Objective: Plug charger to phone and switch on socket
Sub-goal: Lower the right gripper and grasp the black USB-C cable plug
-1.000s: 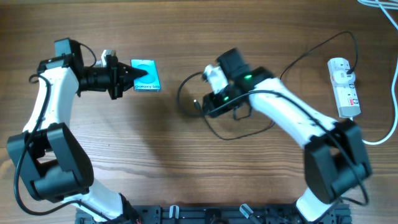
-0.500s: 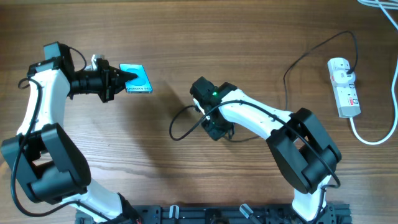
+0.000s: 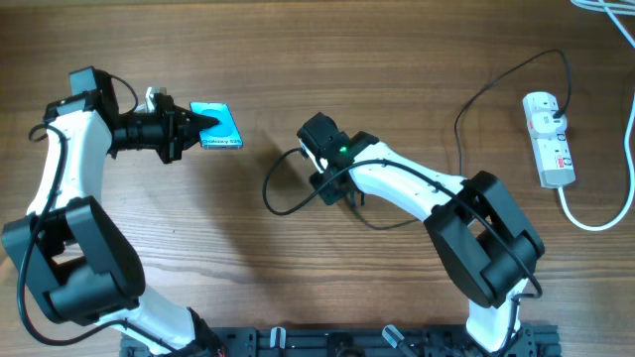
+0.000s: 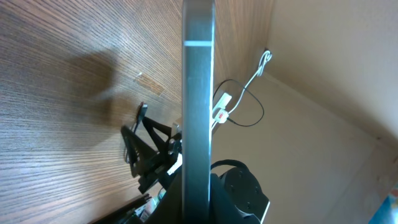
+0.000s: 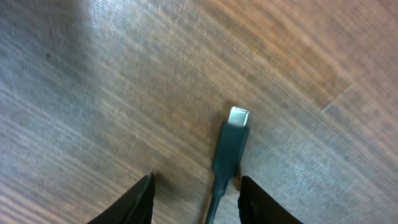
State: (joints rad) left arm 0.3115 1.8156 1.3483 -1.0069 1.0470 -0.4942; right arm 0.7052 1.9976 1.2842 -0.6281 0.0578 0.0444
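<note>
My left gripper (image 3: 189, 132) is shut on the phone (image 3: 218, 127), which shows its teal screen in the overhead view. In the left wrist view the phone (image 4: 198, 74) appears edge-on, rising from my left gripper (image 4: 198, 202). The charger cable (image 3: 273, 188) loops on the table near the middle. My right gripper (image 3: 330, 184) stands over it. In the right wrist view the charger's connector (image 5: 231, 146) lies on the wood between the open fingers (image 5: 140, 199), closer to the right one, with gaps on both sides. The socket (image 3: 551, 139) lies at the far right.
A thick white cord (image 3: 585, 216) curls off the socket toward the right table edge. The black cable arcs from the socket's plug (image 3: 561, 119) across the table (image 3: 298, 59). The right arm (image 4: 149, 152) shows beyond the phone in the left wrist view.
The right arm came down to the cable loop, its jaws closed partway, and the loop shifted a little left. The left gripper carried the phone slightly left, then held still.
</note>
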